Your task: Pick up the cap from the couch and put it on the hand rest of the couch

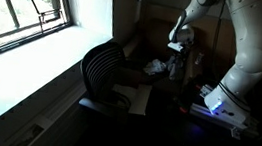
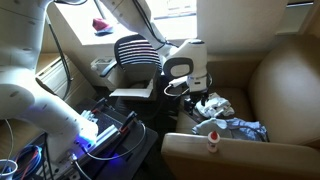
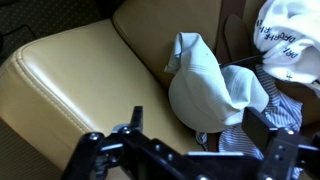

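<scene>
The white cap (image 3: 215, 85) lies on the tan couch seat, against the padded hand rest (image 3: 70, 80), partly over striped cloth (image 3: 250, 140). My gripper (image 3: 200, 135) is open just above the cap, one finger on each side of it, and holds nothing. In an exterior view the gripper (image 2: 193, 90) hangs over the white pile with the cap (image 2: 213, 103) on the seat. In the dark exterior view the gripper (image 1: 177, 53) is above pale cloth (image 1: 157, 66).
Another white cloth with printed letters (image 3: 290, 45) lies beside the cap. Crumpled clothes (image 2: 238, 128) cover the seat. A small bottle-like object (image 2: 213, 140) stands on the near hand rest (image 2: 270, 160). A black office chair (image 2: 130, 55) stands by the window.
</scene>
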